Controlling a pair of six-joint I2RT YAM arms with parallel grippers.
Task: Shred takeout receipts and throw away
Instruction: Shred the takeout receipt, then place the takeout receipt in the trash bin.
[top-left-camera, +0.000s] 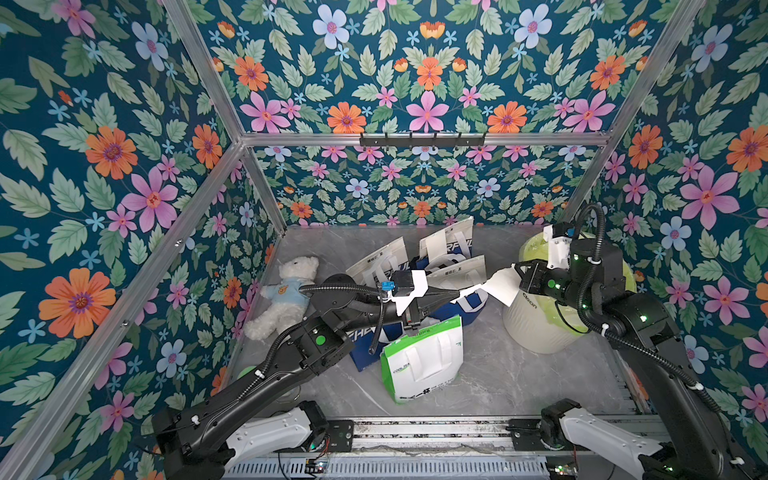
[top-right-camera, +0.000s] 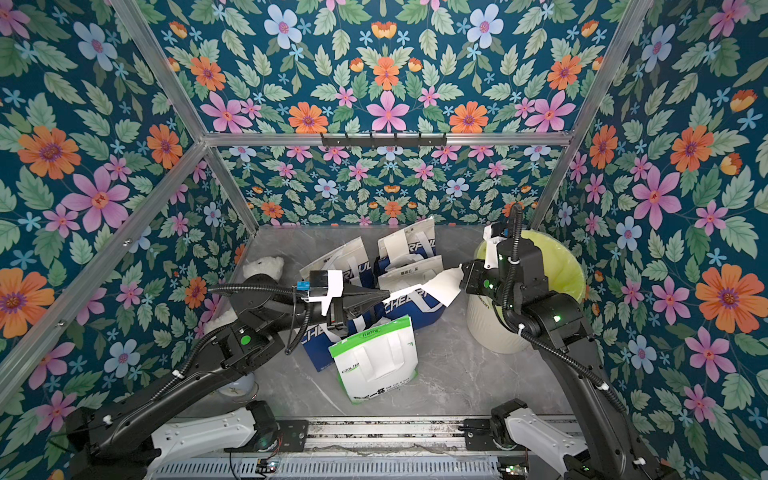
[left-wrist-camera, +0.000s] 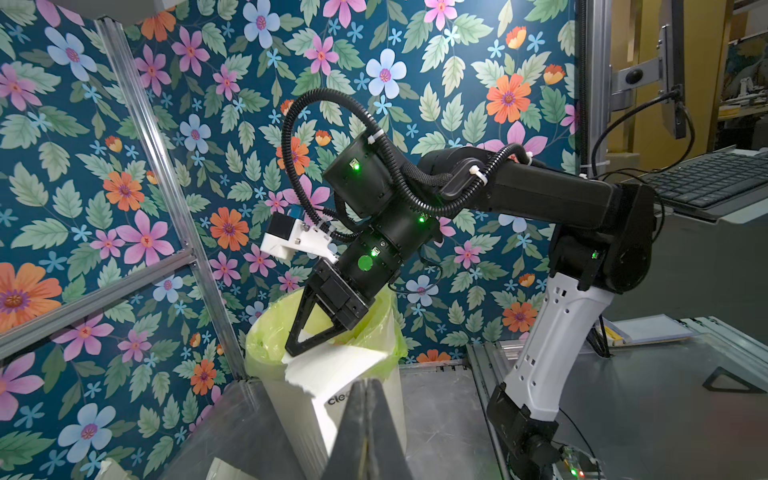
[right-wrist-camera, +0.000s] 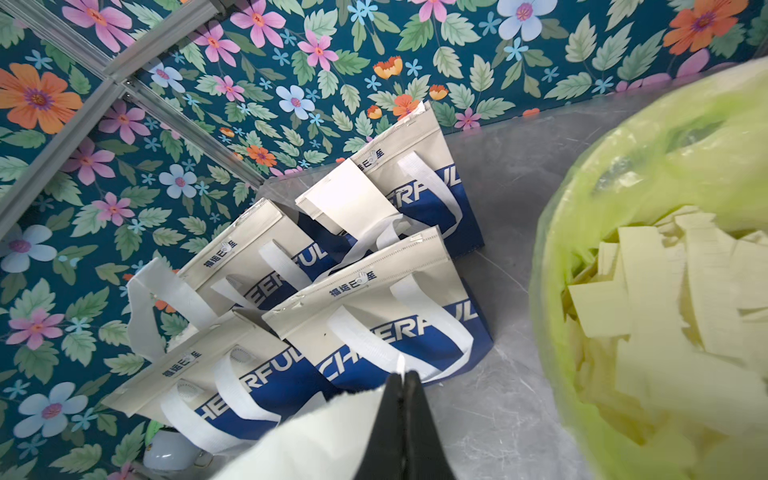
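A white takeout receipt (top-left-camera: 500, 284) (top-right-camera: 442, 286) hangs stretched between my two grippers, just left of the cream bin (top-left-camera: 536, 328) lined with a yellow-green bag. My left gripper (top-left-camera: 456, 296) (top-right-camera: 384, 296) is shut on its lower left corner; in the left wrist view the jaws (left-wrist-camera: 365, 384) are pressed together over the sheet (left-wrist-camera: 332, 365). My right gripper (top-left-camera: 514, 270) (left-wrist-camera: 296, 348) is shut on the sheet's upper edge (right-wrist-camera: 332, 432), its jaws (right-wrist-camera: 402, 376) closed. Paper strips (right-wrist-camera: 673, 291) fill the bin. Another plain white sheet (right-wrist-camera: 349, 199) lies on the rear bag's face.
Several white-and-blue bags (top-left-camera: 453, 266) (right-wrist-camera: 374, 316) stand at the back middle. A white-and-green bag (top-left-camera: 424, 361) stands in front of them, under the left arm. A white teddy bear (top-left-camera: 286, 291) sits against the left wall. A black hook rail (top-left-camera: 422, 139) hangs on the back frame.
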